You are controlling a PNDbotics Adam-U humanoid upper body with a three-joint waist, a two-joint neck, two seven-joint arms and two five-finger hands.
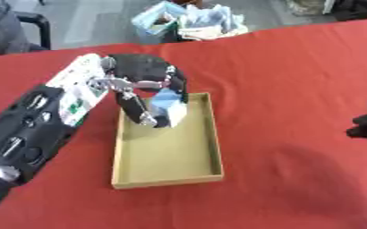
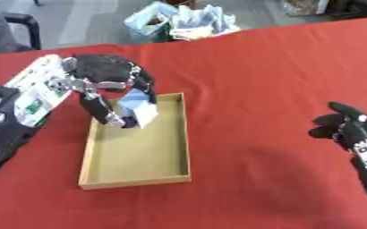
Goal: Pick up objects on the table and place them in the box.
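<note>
In the left eye view, the left hand (image 1: 143, 91) curls its fingers and thumb round a pale blue packet (image 1: 169, 105), held over the far end of the cardboard box (image 1: 210, 138). It looks light and crushable, best pinched at its sides.

In the right eye view, the right hand (image 2: 351, 129) idles with relaxed fingers above the red table (image 2: 265, 67).

A shallow, open cardboard box (image 1: 168, 154), tan in colour and rectangular, is laid flat on the red desk (image 1: 296, 89), its long side running away from the camera. A small pale blue and white object (image 2: 138, 107) is held above the far end of the box, pinched by the left hand (image 1: 143, 82).
</note>
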